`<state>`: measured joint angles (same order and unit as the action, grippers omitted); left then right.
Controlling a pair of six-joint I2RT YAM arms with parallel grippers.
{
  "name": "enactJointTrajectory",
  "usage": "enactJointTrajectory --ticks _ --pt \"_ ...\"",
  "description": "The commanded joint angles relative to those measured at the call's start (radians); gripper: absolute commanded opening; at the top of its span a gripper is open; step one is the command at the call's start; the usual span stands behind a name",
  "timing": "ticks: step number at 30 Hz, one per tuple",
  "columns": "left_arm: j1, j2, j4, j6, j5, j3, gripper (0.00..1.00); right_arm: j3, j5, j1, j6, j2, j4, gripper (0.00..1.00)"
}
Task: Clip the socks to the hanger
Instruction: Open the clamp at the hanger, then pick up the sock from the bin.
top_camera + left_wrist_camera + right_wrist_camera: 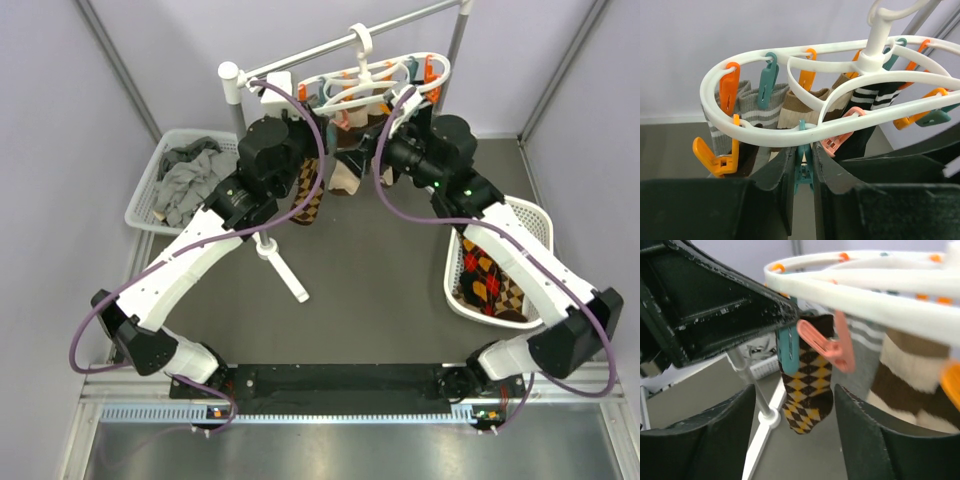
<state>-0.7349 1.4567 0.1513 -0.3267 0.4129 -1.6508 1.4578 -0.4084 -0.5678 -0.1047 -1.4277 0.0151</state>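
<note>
Hanger hangs above the table's far edge, mid-span. Left gripper pinches the teal clip on its near rim. An argyle sock dangles from that clip, long axis vertical. Right gripper is spread and empty, facing the sock. Left arm is nearer.

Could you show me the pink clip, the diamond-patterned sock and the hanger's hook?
pink clip point(840, 350): right wrist view, on its body.
diamond-patterned sock point(807, 390): right wrist view, mid foot.
hanger's hook point(874, 42): left wrist view, on its stem.
</note>
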Motion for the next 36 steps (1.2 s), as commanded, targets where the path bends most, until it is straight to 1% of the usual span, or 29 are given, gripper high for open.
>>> enactJointTrajectory --ticks 1,3,4,6,7,8,10,13,14,17,18,19,21,23,24,26,27,28,31,36 --pt "0.0 -0.045 -0.079 0.037 0.004 0.04 0.17 -0.013 0.195 -0.012 0.016 0.144 -0.243 0.67" --pt "-0.001 -0.053 -0.094 0.046 0.006 0.055 0.17 -0.034 0.262 -0.007 0.011 0.186 -0.343 0.68" --pt "-0.001 -0.053 -0.107 0.048 0.009 0.068 0.17 -0.042 0.325 0.006 0.008 0.197 -0.439 0.68" --pt "-0.001 -0.062 -0.113 0.051 0.01 0.078 0.17 -0.085 0.4 0.029 -0.01 0.228 -0.519 0.68" --pt "0.0 -0.065 -0.122 0.052 0.009 0.089 0.17 -0.102 0.414 0.045 -0.021 0.257 -0.558 0.68" --pt "0.0 -0.071 -0.128 0.054 0.007 0.095 0.17 -0.138 0.443 0.083 -0.045 0.269 -0.613 0.68" --pt "0.0 -0.076 -0.134 0.057 0.009 0.105 0.17 -0.192 0.517 0.121 -0.064 0.303 -0.664 0.68" --pt "0.0 -0.078 -0.136 0.057 0.001 0.105 0.17 -0.253 0.586 0.221 -0.092 0.32 -0.716 0.68" --pt "0.0 -0.079 -0.139 0.055 -0.005 0.103 0.17 -0.269 0.597 0.288 -0.114 0.319 -0.719 0.68" --pt "-0.001 -0.076 -0.142 0.051 -0.014 0.098 0.17 -0.312 0.573 0.414 -0.159 0.29 -0.701 0.67" --pt "-0.001 -0.075 -0.142 0.049 -0.017 0.095 0.17 -0.318 0.559 0.489 -0.165 0.277 -0.673 0.66" --pt "0.0 -0.073 -0.142 0.048 -0.019 0.092 0.17 -0.323 0.548 0.52 -0.168 0.262 -0.659 0.66" --pt "-0.001 -0.075 -0.144 0.043 -0.022 0.094 0.17 -0.318 0.53 0.603 -0.164 0.199 -0.624 0.66" --pt "0.0 -0.076 -0.144 0.041 -0.022 0.095 0.17 -0.306 0.523 0.653 -0.153 0.118 -0.606 0.66" --pt "0.0 -0.076 -0.142 0.038 -0.02 0.095 0.17 -0.3 0.488 0.707 -0.145 0.09 -0.597 0.66" --pt "0.0 -0.079 -0.142 0.04 -0.016 0.095 0.17 -0.295 0.45 0.756 -0.133 0.031 -0.564 0.63" --pt "0.0 -0.081 -0.142 0.038 -0.014 0.095 0.17 -0.3 0.384 0.787 -0.13 -0.018 -0.552 0.6" --pt "0.0 -0.082 -0.145 0.038 -0.014 0.098 0.17 -0.307 0.367 0.831 -0.132 -0.046 -0.528 0.59" --pt "0.0 -0.085 -0.144 0.034 -0.013 0.101 0.17 -0.315 0.33 0.89 -0.13 -0.134 -0.492 0.53" --pt "0.0 -0.085 -0.144 0.025 -0.025 0.106 0.17 -0.312 0.277 0.924 -0.107 -0.234 -0.423 0.43"
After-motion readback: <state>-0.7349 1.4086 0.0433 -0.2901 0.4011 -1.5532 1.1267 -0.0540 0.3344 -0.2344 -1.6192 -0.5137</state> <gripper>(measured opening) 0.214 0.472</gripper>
